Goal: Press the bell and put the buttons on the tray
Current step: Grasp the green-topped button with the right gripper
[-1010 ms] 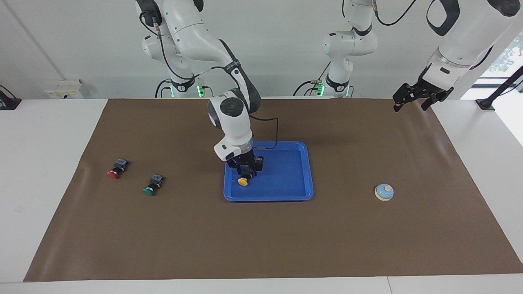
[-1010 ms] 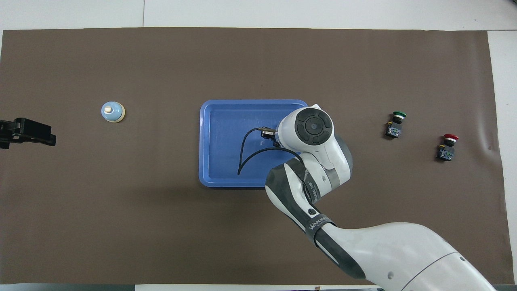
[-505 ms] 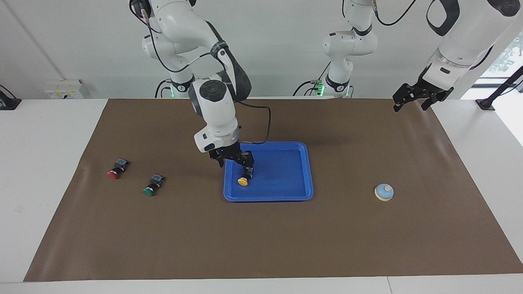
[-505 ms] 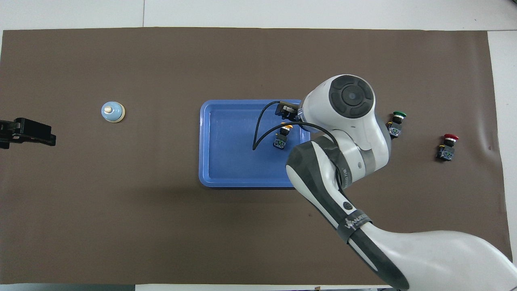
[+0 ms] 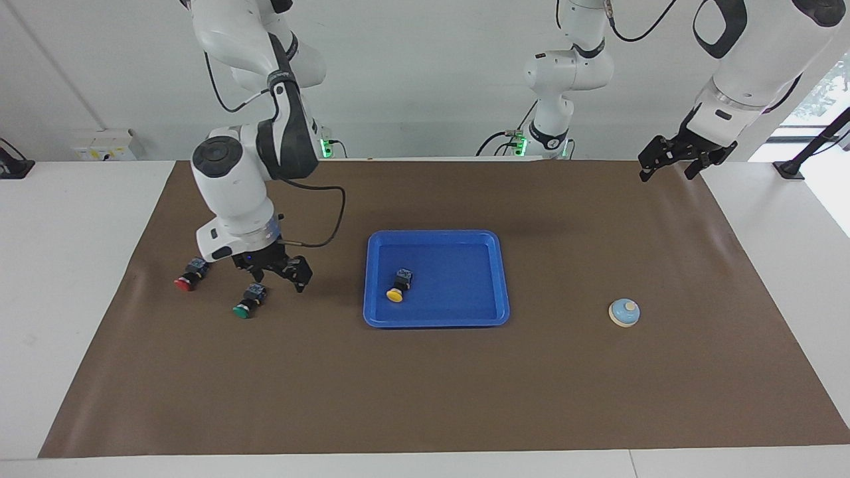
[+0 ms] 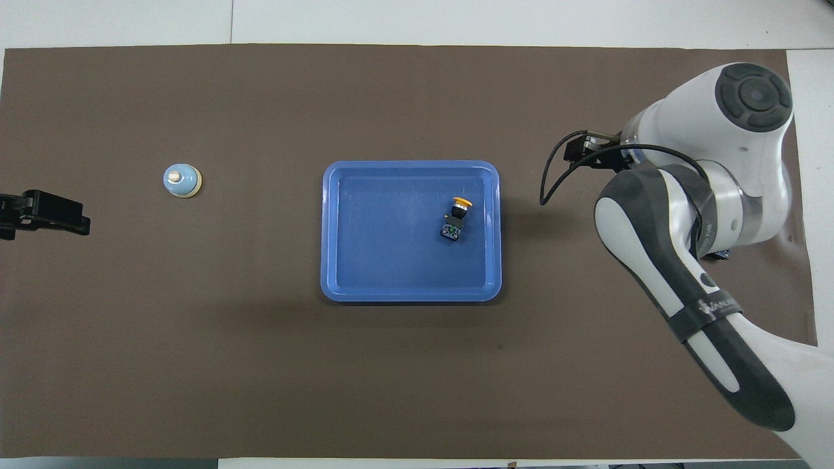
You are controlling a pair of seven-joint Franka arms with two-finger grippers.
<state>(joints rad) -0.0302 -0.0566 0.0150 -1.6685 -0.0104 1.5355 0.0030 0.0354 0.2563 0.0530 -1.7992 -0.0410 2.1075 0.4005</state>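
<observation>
We see the flat rectangular bright-blue plastic tray (image 5: 481,312) (image 6: 339,228), with rounded corners and a low raised rim, at the middle of the brown mat (image 5: 425,385) (image 6: 260,365). On it lies the yellow-capped push-button (image 5: 398,287) (image 6: 455,217), tipped on its side, its black and grey boxy body toward the robots and its round cap pointing away from them; it sits in the half of the tray toward the right arm's end.

The other two push-buttons lie on the mat toward the right arm's end of the table, well apart from the tray. The green-capped push-button (image 5: 248,301) and the red-capped push-button (image 5: 190,275) have the same boxy dark bodies, both on their sides with caps pointing away from the robots. The red one is nearer to the robots and closer to the table's end. In the overhead view the right arm covers them.

The right gripper (image 5: 272,271) hangs well above the green button, its fingers spread wide and holding nothing; we see no contact with the button.

The small round light-blue bell (image 5: 624,313) (image 6: 182,180), with a cream knob and cream base ring, stands upright on the mat toward the left arm's end.

The left gripper (image 5: 684,159) (image 6: 45,215) waits raised over the middle of the mat's edge at that end, its fingers parted and empty.
</observation>
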